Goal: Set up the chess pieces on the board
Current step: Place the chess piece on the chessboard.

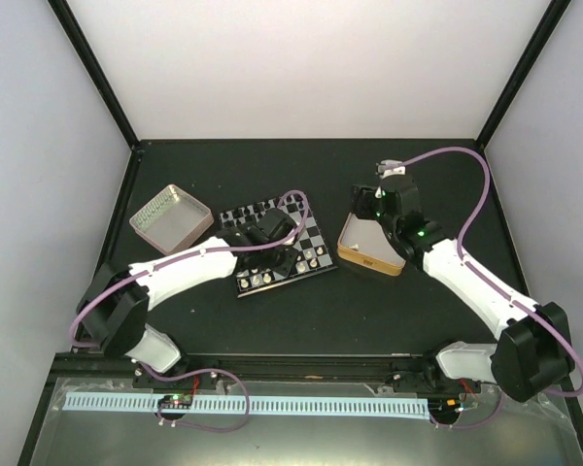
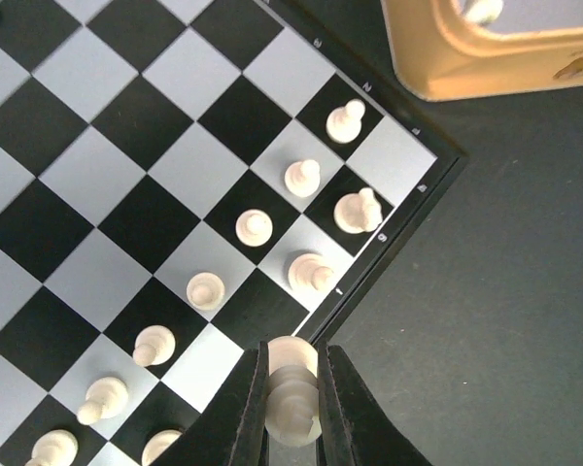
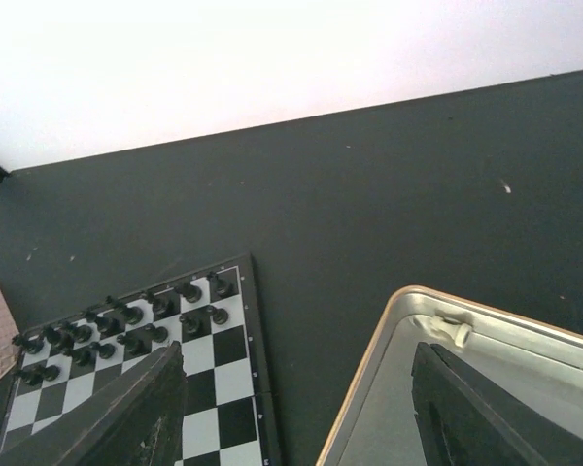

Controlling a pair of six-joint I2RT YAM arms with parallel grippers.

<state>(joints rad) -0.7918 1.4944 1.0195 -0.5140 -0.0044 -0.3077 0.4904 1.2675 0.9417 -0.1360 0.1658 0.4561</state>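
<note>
Left wrist view: left fingers (image 2: 245, 419) pinch a cream-white chess piece (image 2: 293, 393) at a corner of the checkered black-and-silver board (image 2: 146, 209); right wrist view: right fingers (image 3: 126, 417) spread wide over gold-rimmed square tin (image 3: 384, 325) on dark tabletop (image 3: 369, 194).

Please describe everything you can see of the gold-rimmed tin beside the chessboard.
The gold-rimmed tin is a shallow square box, open, with rounded corners, a golden outer wall and a pale, metal-looking inside. It lies flat on the dark table, right of the board and apart from it. Two white chess pieces lie inside near different corners. The right gripper hangs open over it.
</note>
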